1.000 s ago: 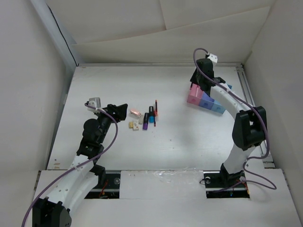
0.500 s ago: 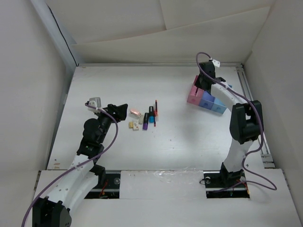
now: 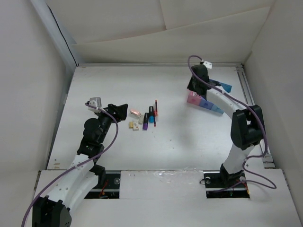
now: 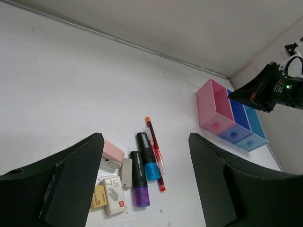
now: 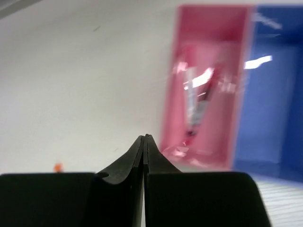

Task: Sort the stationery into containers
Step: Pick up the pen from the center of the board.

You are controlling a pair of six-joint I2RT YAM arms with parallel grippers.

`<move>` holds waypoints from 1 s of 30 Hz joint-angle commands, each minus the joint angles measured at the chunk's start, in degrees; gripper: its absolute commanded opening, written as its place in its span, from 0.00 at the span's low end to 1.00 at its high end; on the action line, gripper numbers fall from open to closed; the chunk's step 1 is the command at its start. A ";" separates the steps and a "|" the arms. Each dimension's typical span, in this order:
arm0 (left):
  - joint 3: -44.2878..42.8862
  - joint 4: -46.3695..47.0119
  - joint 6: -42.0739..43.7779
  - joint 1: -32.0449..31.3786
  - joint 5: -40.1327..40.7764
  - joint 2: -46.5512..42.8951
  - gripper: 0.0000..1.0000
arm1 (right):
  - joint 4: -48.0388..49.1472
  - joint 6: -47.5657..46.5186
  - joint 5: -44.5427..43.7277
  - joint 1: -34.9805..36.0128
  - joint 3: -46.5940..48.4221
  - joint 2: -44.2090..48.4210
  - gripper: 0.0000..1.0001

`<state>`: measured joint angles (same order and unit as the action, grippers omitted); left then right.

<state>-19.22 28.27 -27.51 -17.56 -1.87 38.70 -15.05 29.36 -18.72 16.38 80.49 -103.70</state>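
The stationery lies in a cluster point(image 3: 143, 118) left of the table's middle. The left wrist view shows a black-and-purple marker point(image 4: 138, 184), a black-and-blue marker point(image 4: 148, 158), a red pen point(image 4: 155, 153), a pink block point(image 4: 112, 153), a grey block point(image 4: 126, 172) and yellow point(image 4: 99, 196) and white point(image 4: 115, 196) erasers. My left gripper point(image 3: 122, 110) point(image 4: 146, 142) is open and empty just left of them. The three-bin tray point(image 3: 204, 101) point(image 4: 215, 111) stands at the back right. My right gripper point(image 3: 191, 89) point(image 5: 144, 139) is shut and empty at the near-left edge of the pink bin point(image 5: 203, 94), which holds a blurred clear pen-like item point(image 5: 196, 99).
White walls close in the table on the left, back and right. The dark blue bin point(image 5: 265, 94) point(image 4: 236, 123) and the light blue bin point(image 4: 253, 132) sit beside the pink one. The right arm point(image 4: 265, 90) hangs over the tray's far end.
My right wrist has swung left over the tray's pink end, and its view is blurred by motion. The left arm and the stationery cluster have not moved.
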 commanded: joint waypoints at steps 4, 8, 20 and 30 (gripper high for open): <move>-2.31 1.96 -0.27 -0.10 -1.20 -0.73 0.69 | 3.53 -1.94 2.81 15.59 -1.91 1.14 0.03; -2.31 1.96 -0.27 -0.10 -1.21 -0.73 0.69 | 3.53 -2.47 2.11 21.49 1.76 -4.04 0.26; -2.31 1.96 -0.27 -0.10 -1.73 -1.26 0.69 | -0.15 -1.42 -0.79 25.28 6.00 -14.59 0.22; -2.31 1.96 -0.27 -0.10 -1.73 -1.26 0.69 | -0.16 -0.27 -2.63 25.89 4.41 -12.50 0.20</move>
<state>-19.22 28.18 -27.51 -17.56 -2.81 38.37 -15.77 28.16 -18.72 41.54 83.66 -119.37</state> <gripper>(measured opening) 0.694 0.204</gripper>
